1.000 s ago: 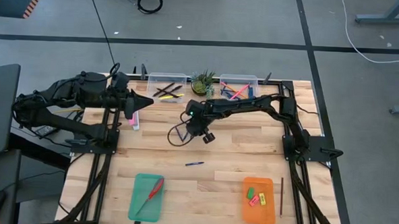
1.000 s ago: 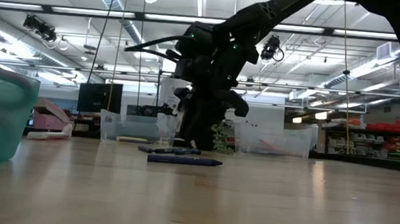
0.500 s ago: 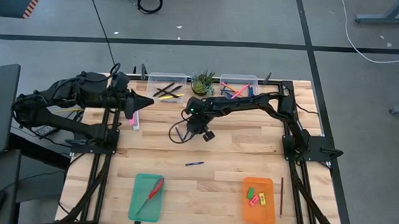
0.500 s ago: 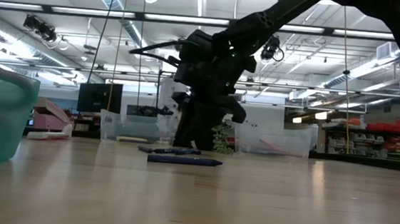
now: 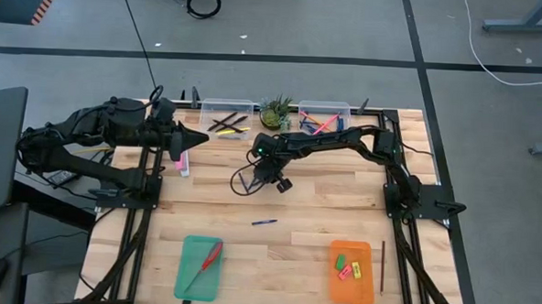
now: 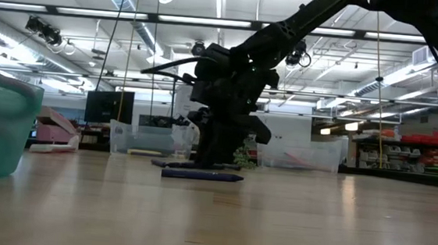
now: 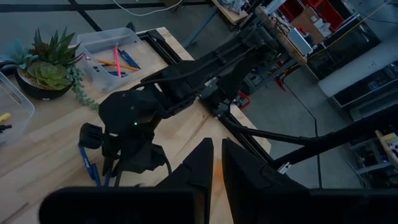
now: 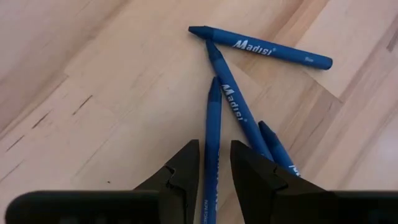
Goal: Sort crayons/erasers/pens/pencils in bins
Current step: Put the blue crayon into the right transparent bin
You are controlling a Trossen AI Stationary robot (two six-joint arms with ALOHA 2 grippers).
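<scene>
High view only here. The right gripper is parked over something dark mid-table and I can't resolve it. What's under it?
Observer: Right gripper hangs over four blue crayons fanned on the wood. One crayon lies between its open fingers.
Operator: Gripped?
Observer: No. The right wrist view shows a slim gap on each side of it.
Operator: Left gripper carrying anything?
Observer: Left gripper is shut and empty in its wrist view, pointing toward the right arm.

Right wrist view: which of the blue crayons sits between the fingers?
The upright blue crayon running straight down between the right gripper fingers; the other crayons lie angled off to the side, outside the gap.
</scene>
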